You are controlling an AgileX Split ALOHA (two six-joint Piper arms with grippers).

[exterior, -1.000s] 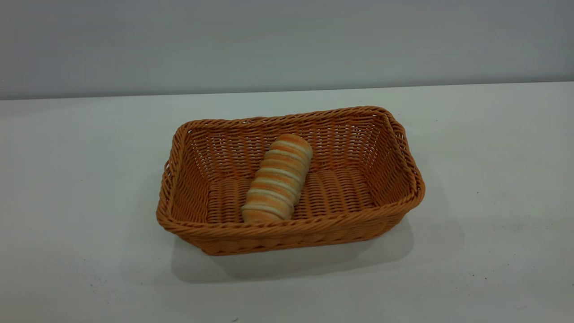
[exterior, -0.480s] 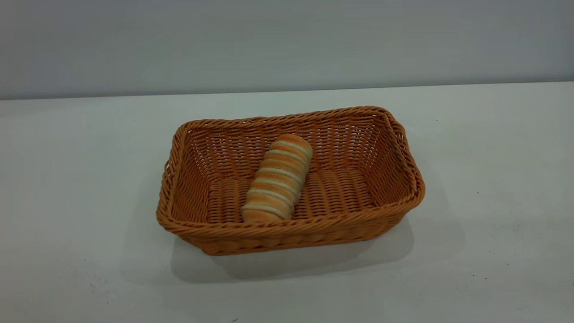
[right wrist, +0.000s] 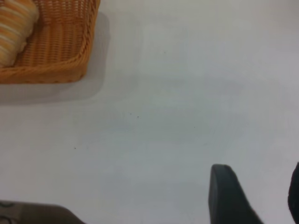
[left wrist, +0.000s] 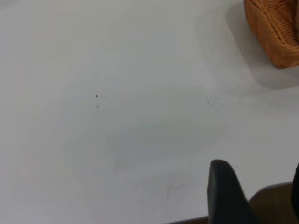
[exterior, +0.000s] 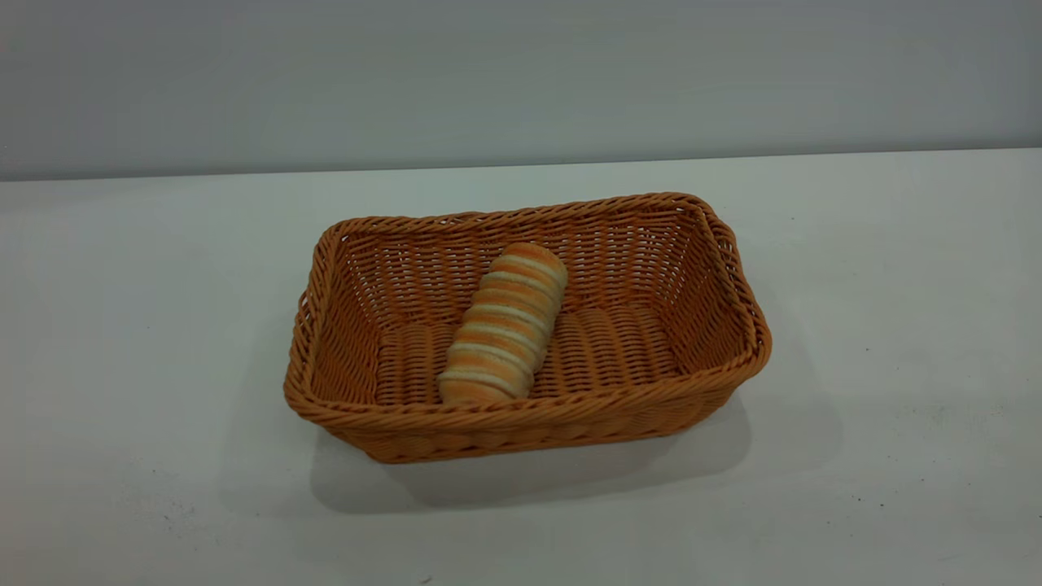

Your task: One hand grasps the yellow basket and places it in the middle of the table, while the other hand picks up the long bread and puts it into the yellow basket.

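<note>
Nothing has moved since the earlier frames: bread in basket, both arms pulled back.

Largest is the table [exterior: 895, 325], a wide white top with faint specks. On it, near the middle, stands the yellow basket [exterior: 342, 325], flat on its base. Inside lies the long bread [exterior: 505, 321], resting on the ribbed bottom, running slantwise from the near wall toward the far wall. Neither arm shows in the exterior view. The left gripper [left wrist: 254, 196] hangs over bare table by the table's edge, well apart from the basket corner, its fingers [left wrist: 224, 193] spread with nothing between them. The right gripper [right wrist: 254, 196] likewise hovers over bare table away from the basket, fingers [right wrist: 224, 193] parted and holding nothing.
</note>
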